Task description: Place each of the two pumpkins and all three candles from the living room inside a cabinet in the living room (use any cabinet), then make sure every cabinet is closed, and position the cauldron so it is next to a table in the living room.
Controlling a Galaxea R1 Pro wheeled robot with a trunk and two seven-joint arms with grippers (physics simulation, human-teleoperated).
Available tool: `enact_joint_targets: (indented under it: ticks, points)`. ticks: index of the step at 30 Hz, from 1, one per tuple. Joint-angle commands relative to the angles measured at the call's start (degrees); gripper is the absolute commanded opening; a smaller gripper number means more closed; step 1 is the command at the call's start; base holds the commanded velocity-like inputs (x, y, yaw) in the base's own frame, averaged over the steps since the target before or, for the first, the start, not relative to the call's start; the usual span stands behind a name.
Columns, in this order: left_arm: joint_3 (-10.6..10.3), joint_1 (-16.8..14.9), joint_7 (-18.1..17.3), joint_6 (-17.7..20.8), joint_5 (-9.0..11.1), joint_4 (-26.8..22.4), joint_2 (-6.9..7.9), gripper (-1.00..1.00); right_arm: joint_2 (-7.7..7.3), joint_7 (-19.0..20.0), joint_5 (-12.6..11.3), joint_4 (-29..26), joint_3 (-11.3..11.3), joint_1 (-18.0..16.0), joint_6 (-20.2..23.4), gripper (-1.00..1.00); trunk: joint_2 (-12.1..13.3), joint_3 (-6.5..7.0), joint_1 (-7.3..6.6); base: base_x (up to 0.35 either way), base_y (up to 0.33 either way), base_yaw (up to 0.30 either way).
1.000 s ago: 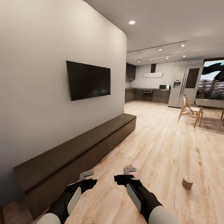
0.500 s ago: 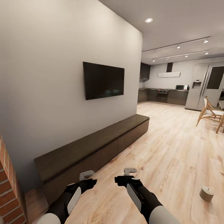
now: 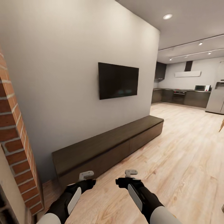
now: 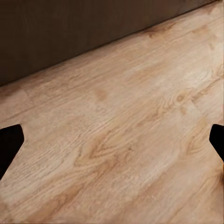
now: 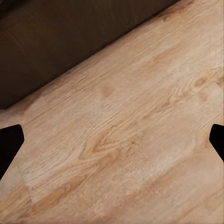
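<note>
The cabinet point(image 3: 109, 146), a long low dark-brown unit with flat fronts that all sit shut, runs along the grey wall under a wall-mounted TV point(image 3: 118, 80). My left gripper point(image 3: 86, 175) and right gripper point(image 3: 131, 172) hang side by side over the wood floor just in front of the cabinet's near end. Both are open and hold nothing. In each wrist view the black fingertips point(image 4: 9, 144) point(image 5: 9, 142) stand wide apart over bare floorboards, with the cabinet front point(image 4: 70, 32) point(image 5: 70, 42) beyond. A candle is at most a grey sliver point(image 3: 223, 207) at the picture's edge. The pumpkins, cauldron and table are out of view.
A red brick pillar point(image 3: 15, 149) stands close on my left. Open wood floor point(image 3: 180, 155) stretches right and ahead toward the kitchen, with dark counters point(image 3: 183, 97) and a fridge point(image 3: 216, 99) at the far end.
The whole picture has slid rightward, so the camera has turned left. The brick pillar has come into view and the candle has slipped to the right edge. Both grippers keep their pose.
</note>
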Motion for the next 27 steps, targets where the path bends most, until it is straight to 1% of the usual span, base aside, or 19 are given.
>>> enact_joint_targets:
  ticks: [1, 4, 5, 10, 13, 15, 16, 17, 18, 19, 21, 23, 27]
  points:
    - [-0.25, -0.03, 1.76, 0.26, 0.69, -0.06, 0.03, 1.00, -0.10, -0.51, -0.63, 0.12, 0.23, 0.02, 0.17, 1.00, -0.03, -0.07, -0.01, 0.000, 0.000, 0.275]
    - [-0.39, -0.03, 5.26, 0.31, 0.76, -0.05, 0.00, 1.00, -0.15, -0.40, -0.65, 0.49, 0.16, 0.28, -0.18, 1.00, -0.03, -0.07, -0.01, 0.000, 0.000, 0.275]
    - [-0.42, -0.03, 5.80, 0.30, 0.76, -0.03, 0.00, 1.00, -0.16, -0.38, -0.59, 0.54, 0.15, 0.52, -0.61, 1.00, -0.03, -0.07, -0.01, 0.000, 0.000, 0.273]
    - [-0.61, -0.07, 6.69, 0.15, 0.72, 1.24, -0.10, 1.00, -0.17, -0.50, -0.72, 2.24, 0.14, 1.21, -5.34, 1.00, -0.03, -0.12, -0.01, 0.000, 0.000, 0.126]
    - [-0.65, -0.10, 6.81, -0.48, 0.10, 5.56, -0.12, 1.00, -0.17, -0.52, -0.98, 6.10, 0.14, 1.31, -9.00, 1.00, -0.03, -0.12, -0.01, 0.000, 0.000, 0.019]
    - [-0.74, -0.03, 6.61, -4.18, 0.09, 7.74, -0.32, 1.00, -0.17, -0.49, -1.49, 8.60, 0.12, 1.33, -11.49, 1.00, -0.03, -0.12, -0.01, 0.000, 0.000, 0.005]
    - [-0.88, 0.04, 6.44, -6.44, 0.11, 8.67, -0.63, 1.00, -0.17, -0.50, -2.20, 9.58, 0.09, 1.33, -12.37, 1.00, -0.03, -0.12, -0.01, 0.000, 0.000, 0.002]
    - [-0.99, 0.06, 6.38, -7.61, 0.10, 9.37, -0.80, 1.00, -0.17, -0.49, -2.66, 10.00, 0.10, 1.33, -12.74, 1.00, -0.03, -0.12, -0.01, 0.000, 0.000, 0.002]
    - [-1.31, 0.09, 6.26, -9.91, 0.04, 11.29, -1.12, 1.00, -0.17, -0.47, -3.75, 10.66, 0.10, 1.33, -13.34, 1.00, -0.03, -0.12, -0.01, 0.000, 0.000, 0.001]
    - [-2.08, 0.12, 6.16, -13.31, -0.08, 14.76, -1.47, 1.00, -0.17, -0.45, -5.37, 11.25, 0.12, 1.33, -13.86, 1.00, -0.03, -0.12, -0.01, 0.000, 0.000, 0.000]
    - [-3.31, 0.14, 6.17, -16.73, -0.11, 17.86, -1.87, 1.00, -0.17, -0.45, -6.58, 11.70, 0.13, 1.33, -14.20, 1.00, -0.03, -0.12, -0.01, 0.032, 0.000, -0.006]
    - [-4.06, 0.14, 6.16, -18.40, -0.05, 19.42, -2.07, 1.00, -0.17, -0.44, -7.01, 11.95, 0.15, 1.33, -14.53, 1.00, -0.03, -0.12, -0.01, 0.156, 0.000, -0.100]
    - [-4.48, 0.15, 6.06, -19.60, 0.19, 20.37, -2.11, 1.00, -0.17, -0.56, -6.77, 12.66, 0.28, 1.33, -16.14, 1.00, -0.03, -0.12, -0.01, 0.139, 0.000, -0.222]
